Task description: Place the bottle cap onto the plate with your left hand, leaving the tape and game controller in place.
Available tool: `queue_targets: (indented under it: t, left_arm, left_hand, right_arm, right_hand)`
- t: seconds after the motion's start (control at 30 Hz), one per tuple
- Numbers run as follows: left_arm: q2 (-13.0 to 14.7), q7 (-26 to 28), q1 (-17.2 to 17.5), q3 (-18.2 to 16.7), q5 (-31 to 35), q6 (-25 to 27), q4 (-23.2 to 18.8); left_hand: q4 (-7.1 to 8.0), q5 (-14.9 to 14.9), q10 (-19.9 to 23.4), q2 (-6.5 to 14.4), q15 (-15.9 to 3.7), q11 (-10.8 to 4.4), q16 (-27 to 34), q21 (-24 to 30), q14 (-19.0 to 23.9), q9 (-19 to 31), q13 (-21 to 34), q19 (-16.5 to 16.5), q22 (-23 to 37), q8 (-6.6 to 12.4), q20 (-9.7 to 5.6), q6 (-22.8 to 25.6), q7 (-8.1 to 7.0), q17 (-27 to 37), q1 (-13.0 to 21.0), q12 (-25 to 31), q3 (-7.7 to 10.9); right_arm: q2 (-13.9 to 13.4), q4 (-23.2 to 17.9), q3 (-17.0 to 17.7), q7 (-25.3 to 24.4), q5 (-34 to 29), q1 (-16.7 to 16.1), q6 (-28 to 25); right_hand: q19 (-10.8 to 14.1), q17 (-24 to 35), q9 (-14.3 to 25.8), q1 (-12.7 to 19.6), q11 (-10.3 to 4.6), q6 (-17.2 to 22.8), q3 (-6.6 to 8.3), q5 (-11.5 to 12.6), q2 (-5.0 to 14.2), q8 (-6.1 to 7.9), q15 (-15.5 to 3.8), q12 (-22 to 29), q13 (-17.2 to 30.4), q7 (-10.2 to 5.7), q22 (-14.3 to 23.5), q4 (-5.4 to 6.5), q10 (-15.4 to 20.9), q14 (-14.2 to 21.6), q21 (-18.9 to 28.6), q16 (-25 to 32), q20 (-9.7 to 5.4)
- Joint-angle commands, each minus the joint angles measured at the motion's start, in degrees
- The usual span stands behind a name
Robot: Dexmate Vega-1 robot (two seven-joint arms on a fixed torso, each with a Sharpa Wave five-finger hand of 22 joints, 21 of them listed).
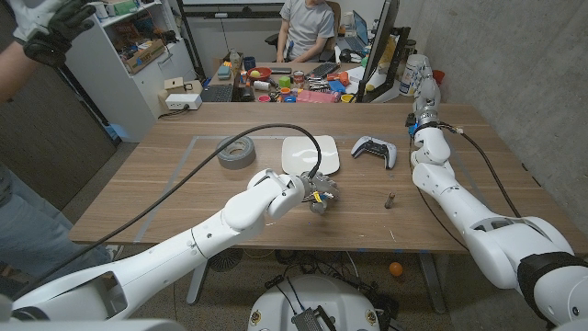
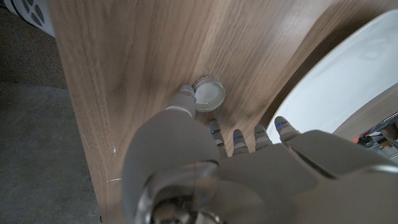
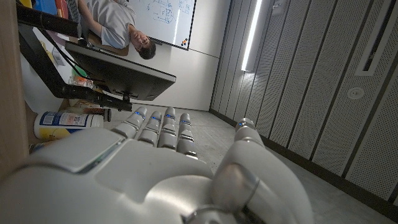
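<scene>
Glossy white rounded-shell left arm (image 1: 230,216) carries a black cable; its pale grey left hand (image 2: 249,168) shows blue-lit fingertips (image 2: 281,123); matching white right arm (image 1: 459,198).

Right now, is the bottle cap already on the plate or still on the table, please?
Still on the table. The bottle cap lies on bare wood beside the plate, with the left hand touching its rim.

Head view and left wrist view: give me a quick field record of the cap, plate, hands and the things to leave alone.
bottle cap: on the table, not lifted
left hand: over the cap, a fingertip touching its rim
plate: white, bare, just beyond the left hand
tape: left of the plate
game controller: right of the plate
right hand: at the table's far right corner, holding nothing
</scene>
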Motion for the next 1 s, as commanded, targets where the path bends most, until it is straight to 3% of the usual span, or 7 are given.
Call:
queue_targets:
  t: [0.03, 0.17, 0.37, 0.5, 0.67, 0.77, 1.0]
  left_arm:
    - [-0.6, -2.8, 0.7, -0.4, 4.4, 3.0, -1.9]
    - [-1.1, -3.7, 0.9, -0.7, 5.0, 3.4, -2.0]
    - [-1.9, -3.9, 1.4, -1.3, 4.7, 3.9, -2.0]
    - [-2.4, -3.2, 2.0, -1.0, 6.2, 4.6, -2.4]
    - [-3.1, -3.6, 2.2, -1.1, 6.5, 4.9, -2.3]
    - [-3.4, -3.8, 2.2, -1.0, 6.5, 4.8, -2.1]
    - [-4.0, -4.4, 2.0, -0.7, 7.2, 4.8, -1.6]
  left_hand:
    - [-0.24, -0.1, 6.7, -0.4, -1.76, -2.35, 1.7, 1.1, 5.3, 17.3, -0.1, -5.2, 0.4, 6.09, 0.19, 23.6, 4.95, 0.0, 0.3, 1.9, -0.25]
    - [-0.85, -0.3, 12.7, -1.0, -3.71, -3.77, 2.7, 2.4, 10.2, 17.6, -0.3, -0.6, 0.3, 8.08, -0.29, 27.8, 4.03, -0.1, 1.5, 3.1, -0.06]
    - [-0.72, -0.3, 18.2, -0.6, -5.03, -4.27, 4.0, 5.3, 16.0, 17.2, -0.5, 8.6, 0.4, 8.37, -0.54, 28.6, 4.38, 0.0, 2.3, 3.6, 0.36]
    - [-0.65, -0.4, 22.6, -0.3, -6.94, -5.73, 5.7, 9.5, 23.0, 16.3, -0.6, 19.9, 0.7, 7.79, -0.41, 28.0, 4.5, 0.4, 3.0, 3.6, 0.8]
    - [-0.81, -0.5, 30.8, 0.1, -9.28, -8.32, 8.0, 12.9, 31.8, 14.5, -0.3, 28.3, 0.9, 6.57, -1.69, 27.1, 3.57, 1.1, 4.1, 4.7, 1.57]
    - [-0.79, -0.5, 32.6, 0.2, -9.72, -8.88, 8.6, 14.0, 34.1, 13.8, -0.3, 31.0, 0.9, 6.62, -1.99, 27.9, 3.66, 1.3, 4.4, 4.9, 1.79]
    - [-0.71, -0.6, 32.0, 0.3, -9.51, -9.16, 8.1, 13.8, 33.7, 13.2, -0.1, 30.3, 0.9, 6.4, -1.94, 28.2, 3.74, 1.5, 4.5, 4.1, 1.94]
  right_arm:
    - [-0.3, -0.7, -0.4, -0.1, -0.2, 0.1, -1.3]
    - [-0.3, -0.8, -0.4, -0.1, -0.1, 0.0, -1.5]
    - [-0.7, -2.1, -0.2, -0.3, -0.1, -0.6, -1.4]
    - [-1.0, -3.1, -0.1, -0.6, -0.1, -0.9, -1.4]
    - [-1.0, -3.5, 0.1, -0.6, 0.0, -1.2, -1.1]
    - [-0.8, -3.2, 0.3, -0.3, 0.3, -1.2, -0.8]
    - [-0.4, -1.9, 0.5, 0.9, 1.0, -0.9, 0.1]
  right_hand:
    - [0.1, 0.2, 0.3, -0.5, 0.04, -0.1, -0.19, 0.4, 0.28, -0.33, 0.57, -0.1, 0.1, -0.35, 0.2, -0.02, -0.2, -0.1, -0.2, -0.2, 0.2]
    - [0.1, 0.2, 0.3, -0.5, 0.09, -0.1, -0.21, 0.4, 0.3, -0.34, 0.56, -0.1, 0.2, -0.4, 0.2, -0.03, -0.2, -0.1, -0.2, -0.2, 0.19]
    - [0.0, 0.2, 0.3, -0.5, -0.04, -0.1, -0.24, 0.4, 0.32, -0.34, 0.58, -0.1, 0.2, -0.41, 0.2, -0.04, -0.2, -0.1, -0.2, -0.2, 0.24]
    - [0.1, 0.2, 0.3, -0.6, -0.05, -0.1, -0.28, 0.4, 0.31, -0.34, 0.52, -0.1, 0.2, -0.43, 0.2, -0.03, -0.2, -0.1, -0.2, -0.2, 0.32]
    - [0.0, 0.2, 0.3, -0.7, -0.01, -0.2, -0.34, 0.4, 0.28, -0.34, 0.51, -0.1, 0.2, -0.48, 0.2, -0.01, -0.3, -0.1, -0.2, -0.2, 0.41]
    - [0.0, 0.2, 0.3, -0.7, -0.06, -0.2, -0.39, 0.4, 0.25, -0.34, 0.46, -0.1, 0.2, -0.5, 0.2, 0.01, -0.3, -0.2, -0.2, -0.2, 0.44]
    - [0.1, 0.2, 0.3, -0.9, -0.11, -0.2, -0.51, 0.5, 0.17, -0.34, 0.47, -0.1, 0.2, -0.59, 0.2, 0.05, -0.4, -0.2, -0.2, -0.1, 0.54]
